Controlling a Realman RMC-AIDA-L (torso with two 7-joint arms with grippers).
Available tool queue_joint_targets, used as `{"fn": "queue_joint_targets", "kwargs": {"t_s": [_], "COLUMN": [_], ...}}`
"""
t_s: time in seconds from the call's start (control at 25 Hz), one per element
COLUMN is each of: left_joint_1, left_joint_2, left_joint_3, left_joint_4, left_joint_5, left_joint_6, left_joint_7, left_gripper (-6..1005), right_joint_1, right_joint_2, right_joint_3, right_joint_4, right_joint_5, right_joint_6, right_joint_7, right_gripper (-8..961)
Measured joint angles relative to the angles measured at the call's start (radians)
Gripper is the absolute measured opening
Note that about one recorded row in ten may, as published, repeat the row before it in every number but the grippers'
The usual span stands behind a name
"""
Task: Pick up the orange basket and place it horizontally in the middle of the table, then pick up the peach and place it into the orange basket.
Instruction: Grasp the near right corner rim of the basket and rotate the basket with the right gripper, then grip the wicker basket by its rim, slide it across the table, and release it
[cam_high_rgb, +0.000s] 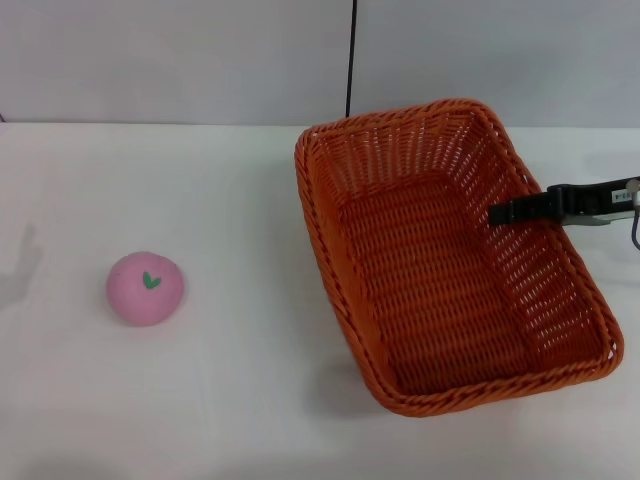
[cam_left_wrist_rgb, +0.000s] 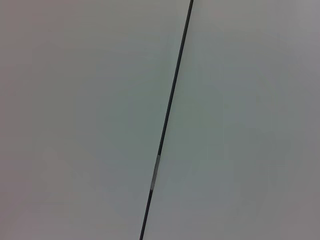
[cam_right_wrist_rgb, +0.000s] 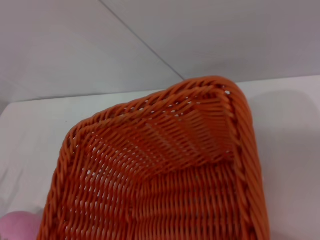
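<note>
Basket (cam_high_rgb: 450, 260) is sitting on the right half of the table (cam_high_rgb: 230, 400), its long axis running away from you and slanting a little, the near end swung to the right; you are seeing its inside holding nothing. Peach (cam_high_rgb: 146, 288) is lying well apart from it on the left side of the table, leaf mark facing up. Your right gripper (cam_high_rgb: 500, 213) is reaching in from the right edge, its dark fingers (cam_high_rgb: 522, 209) lying across the basket's right rim about midway along that side; you cannot tell whether they are wide, narrow or pinching the rim. Right wrist view is looking down into the basket's far corner, with a sliver of the peach at the picture's edge. Left wrist view is showing you only a pale wall (cam_left_wrist_rgb: 80, 115) with a dark seam (cam_left_wrist_rgb: 170, 110); the left gripper is appearing in none of the views.
</note>
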Motion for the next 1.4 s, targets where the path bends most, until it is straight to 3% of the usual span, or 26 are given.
{"fn": "queue_joint_targets", "kwargs": {"t_s": [0.16,0.36,0.6,0.96,1.16,1.4], "left_joint_1": [0.003,0.007,0.003,0.019,0.036,0.062], "left_joint_2": [0.0,0.002,0.002,0.004,0.005,0.006], "left_joint_3": [0.0,-0.001,-0.002,-0.002,-0.002,-0.002], "left_joint_4": [0.0,-0.009,-0.013,-0.033,-0.039,-0.056], "left_joint_5": [0.0,-0.001,-0.002,-0.002,-0.002,-0.002], "left_joint_6": [0.0,0.0,0.0,-0.007,-0.008,-0.01], "left_joint_7": [0.0,0.0,0.001,0.002,0.006,0.008], "left_gripper": [797,797,797,797,797,797], "right_joint_1": [0.0,0.002,0.013,0.033,0.086,0.142], "right_joint_2": [0.001,0.001,0.002,0.037,0.036,0.041], "right_joint_3": [-0.001,-0.006,-0.086,-0.099,-0.119,-0.24], "right_joint_4": [0.002,0.004,-0.03,-0.222,-0.22,-0.224], "right_joint_5": [-0.002,-0.007,-0.004,0.011,0.054,0.056], "right_joint_6": [0.012,0.011,0.008,-0.021,-0.018,0.049], "right_joint_7": [0.002,0.005,-0.005,-0.189,-0.36,-0.558], "right_gripper": [583,392,202,160,154,144]}}
